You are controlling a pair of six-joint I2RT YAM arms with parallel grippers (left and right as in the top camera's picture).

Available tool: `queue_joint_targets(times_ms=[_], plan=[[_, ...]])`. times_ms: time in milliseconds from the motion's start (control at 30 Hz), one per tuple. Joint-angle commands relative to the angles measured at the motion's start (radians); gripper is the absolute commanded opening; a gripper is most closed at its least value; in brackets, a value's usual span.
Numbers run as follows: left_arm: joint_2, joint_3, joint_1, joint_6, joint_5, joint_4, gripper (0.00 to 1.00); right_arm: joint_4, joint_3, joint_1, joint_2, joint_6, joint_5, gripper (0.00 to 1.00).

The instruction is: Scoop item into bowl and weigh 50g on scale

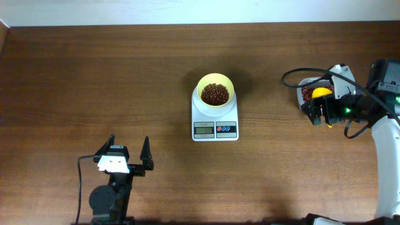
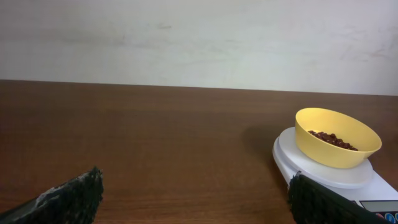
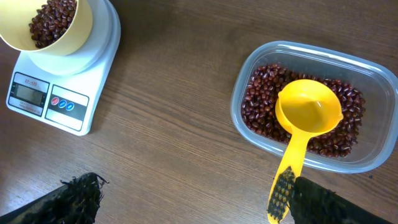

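The small yellow bowl sat on top of the white scale, in the middle of the brown table. It already had a little heap of red-brown beans in it. Many more beans lay in the clear plastic container on the right side, well apart from the scale.

The yellow scoop rested on the beans in the container, and its cup was empty. Its long handle stuck out over the rim toward the right gripper. That gripper's 2 fingers were spread wide and pinched nothing. The handle lay just beside 1 finger.

The left gripper hung near the front of the table, away from everything. Its 2 fingers were spread wide too, and it held nothing.

This looked like a pause between scoops, a time to check the weight. The grey display showed some numbers, but they were too small to read, so it was hard to say how near the bowl was to 50 grams.

If the weight was under 50, the right gripper would need to close on the handle, dig up a few beans, carry them level to the bowl and tip them in slowly. Small scoops would be best, because too many beans would push the number past 50.
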Motion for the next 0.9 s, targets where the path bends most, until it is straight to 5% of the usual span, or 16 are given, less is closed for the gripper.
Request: queue_joint_targets(times_ms=[0,67,200,333,433,667,867], plan=[[-0.010,-0.006,0.004,-0.003,0.010,-0.001,0.99,0.000,0.017,0.004,-0.015,-0.011,-0.001,0.99],[-0.010,-0.006,0.004,-0.003,0.010,-0.001,0.99,0.045,0.006,0.024,-0.046,-0.011,-0.010,0.99],[-0.010,-0.006,0.004,-0.003,0.010,-0.001,0.99,0.429,-0.198,0.166,-0.206,-0.010,-0.010,0.99],[-0.010,-0.006,0.004,-0.003,0.010,-0.001,0.99,1.156,-0.725,0.282,-0.477,0.085,-0.003,0.99],[-0.010,-0.006,0.004,-0.003,0.010,-0.001,0.99,1.404,-1.019,0.282,-0.668,0.095,0.018,0.99],[-0.010,-0.006,0.004,-0.003,0.010,-0.001,0.99,1.348,-1.286,0.282,-1.057,0.095,0.091,0.99],[-0.010,-0.006,0.004,-0.003,0.010,-0.001,0.99,0.969,-1.285,0.278,-1.300,0.095,0.106,0.99]])
